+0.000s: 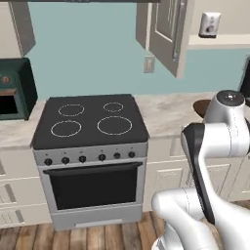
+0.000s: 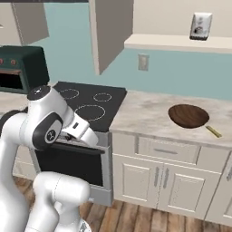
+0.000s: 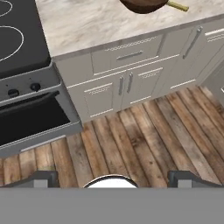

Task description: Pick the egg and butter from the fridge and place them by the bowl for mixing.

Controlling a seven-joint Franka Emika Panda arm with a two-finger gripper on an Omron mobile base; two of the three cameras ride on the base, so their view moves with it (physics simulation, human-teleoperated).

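The bowl (image 2: 189, 116) sits on the marble counter (image 2: 145, 113) at the right of the right base view, and the butter (image 2: 213, 131) lies just beside its lower right rim, a thin yellow stick angled toward the counter's front edge. In the hand view the same pair shows at the top edge, the bowl (image 3: 143, 5) cut off by the frame and the butter (image 3: 177, 6) poking out to its right. That placement suits the job: the stick is already set down next to the bowl, ready for mixing. No egg can be made out on the counter, so that half of the errand looks unfinished. The gripper (image 3: 113, 178) hangs high over the wooden floor (image 3: 144, 144) in front of the white cabinets (image 3: 118, 87), with its two fingertips (image 3: 41, 178) spread wide at the bottom corners of the hand view and nothing between them. The arm is folded in close to the base, probably so it can travel safely. The stove (image 1: 90, 122) fills the middle of the left base view, its black oven door (image 1: 93, 185) shut.
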